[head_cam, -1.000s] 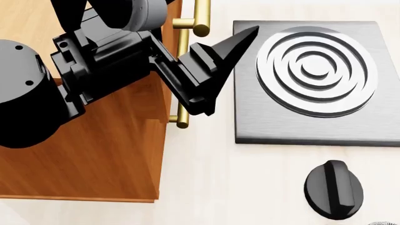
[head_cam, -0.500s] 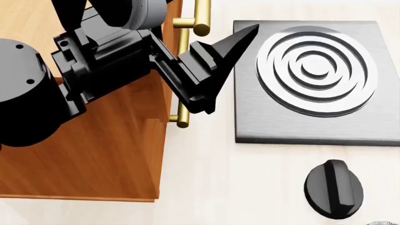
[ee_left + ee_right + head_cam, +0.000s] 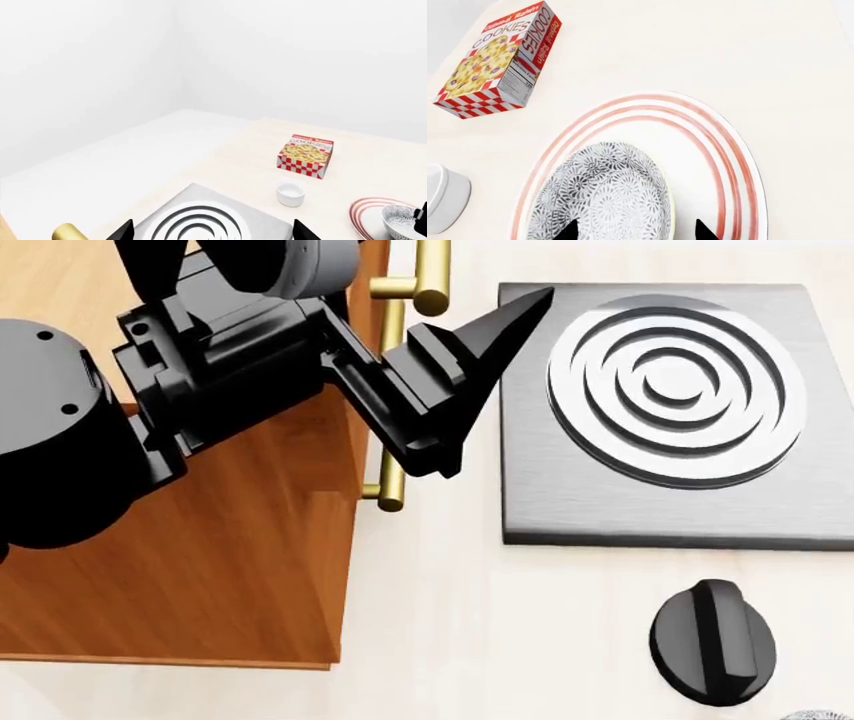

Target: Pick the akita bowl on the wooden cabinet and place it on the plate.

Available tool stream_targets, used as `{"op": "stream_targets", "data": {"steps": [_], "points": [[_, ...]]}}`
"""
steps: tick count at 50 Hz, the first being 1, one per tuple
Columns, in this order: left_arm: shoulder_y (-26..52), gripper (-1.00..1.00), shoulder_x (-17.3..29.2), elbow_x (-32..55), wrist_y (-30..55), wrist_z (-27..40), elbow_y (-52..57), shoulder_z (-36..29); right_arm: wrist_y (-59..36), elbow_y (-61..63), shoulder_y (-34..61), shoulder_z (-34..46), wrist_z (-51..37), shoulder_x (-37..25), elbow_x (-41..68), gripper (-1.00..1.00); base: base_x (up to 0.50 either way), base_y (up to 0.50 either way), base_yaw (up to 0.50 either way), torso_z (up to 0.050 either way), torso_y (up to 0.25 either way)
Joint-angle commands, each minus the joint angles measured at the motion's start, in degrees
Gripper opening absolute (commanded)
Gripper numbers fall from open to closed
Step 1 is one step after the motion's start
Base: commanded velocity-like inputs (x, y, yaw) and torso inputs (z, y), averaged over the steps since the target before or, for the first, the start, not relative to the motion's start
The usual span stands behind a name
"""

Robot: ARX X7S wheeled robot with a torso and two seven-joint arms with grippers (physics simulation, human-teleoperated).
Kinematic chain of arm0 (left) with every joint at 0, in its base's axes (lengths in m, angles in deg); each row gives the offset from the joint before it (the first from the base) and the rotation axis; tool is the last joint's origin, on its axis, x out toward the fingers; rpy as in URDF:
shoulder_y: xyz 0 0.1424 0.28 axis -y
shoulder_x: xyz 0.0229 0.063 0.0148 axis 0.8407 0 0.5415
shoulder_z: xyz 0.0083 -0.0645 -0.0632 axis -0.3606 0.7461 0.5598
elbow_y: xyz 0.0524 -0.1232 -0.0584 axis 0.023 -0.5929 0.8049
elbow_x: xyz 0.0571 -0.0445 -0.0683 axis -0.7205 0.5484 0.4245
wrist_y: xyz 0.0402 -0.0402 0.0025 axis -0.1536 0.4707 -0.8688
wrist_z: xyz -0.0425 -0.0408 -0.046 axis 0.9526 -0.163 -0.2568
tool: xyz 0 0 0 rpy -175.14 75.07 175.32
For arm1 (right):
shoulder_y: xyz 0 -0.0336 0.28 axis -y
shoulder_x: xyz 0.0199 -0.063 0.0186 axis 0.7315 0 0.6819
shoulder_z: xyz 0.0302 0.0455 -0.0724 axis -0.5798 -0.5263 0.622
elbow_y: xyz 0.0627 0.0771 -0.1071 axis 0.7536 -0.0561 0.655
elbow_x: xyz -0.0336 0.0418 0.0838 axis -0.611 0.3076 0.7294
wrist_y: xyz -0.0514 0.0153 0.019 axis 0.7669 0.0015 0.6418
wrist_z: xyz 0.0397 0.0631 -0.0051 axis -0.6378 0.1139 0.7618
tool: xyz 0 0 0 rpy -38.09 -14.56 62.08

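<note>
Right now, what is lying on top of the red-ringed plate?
The patterned akita bowl sits on the plate, toward one side. The plate surface beneath the bowl is covered, and the bowl's near edge is cut off from view.

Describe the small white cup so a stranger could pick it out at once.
Start at the cream counter and find the red-checked cookie box. The white cup stands near it, between the grey stove and the red-ringed plate. It is plain and unpatterned, unlike the blue-grey patterned bowl on that plate.

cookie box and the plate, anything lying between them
Nothing. In the right wrist view the stretch of pale counter between the cookie box and the plate is bare; the white cup sits off to one side.
</note>
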Motion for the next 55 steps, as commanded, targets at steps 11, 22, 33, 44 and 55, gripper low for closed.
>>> {"op": "stream_targets", "data": {"steps": [11, 22, 33, 44, 55], "points": [[-2.77, 1.00, 1.17, -0.57, 0.91, 0.52, -1.90, -3.29, -0.22, 0.25, -0.39, -0.25, 0.24, -0.16, -0.54, 1.00, 0.00, 0.00, 0.00, 0.000, -0.005], [-2.57, 1.00, 1.53, -0.17, 1.16, 0.98, -1.04, -2.98, -0.33, 3.06, -2.80, -2.08, -1.01, -1.18, 0.07, 1.00, 0.00, 0.00, 0.00, 0.000, -0.004], [-1.77, 1.00, 2.04, 0.72, 1.82, 2.05, 0.42, -2.33, -0.42, 6.97, -5.97, -5.01, -3.03, -2.54, 1.14, 1.00, 0.00, 0.00, 0.00, 0.000, -0.003], [-1.37, 1.00, 2.20, 1.13, 2.22, 2.54, 1.06, -2.07, -0.68, 8.91, -7.87, -7.24, -3.64, -3.63, 2.00, 1.00, 0.00, 0.00, 0.00, 0.000, -0.002], [-1.46, 1.00, 2.73, 1.38, 2.27, 2.95, 1.88, -1.80, -1.39, 13.97, -11.28, -11.45, -6.21, -6.13, 3.17, 1.00, 0.00, 0.00, 0.00, 0.000, -0.001]]}}
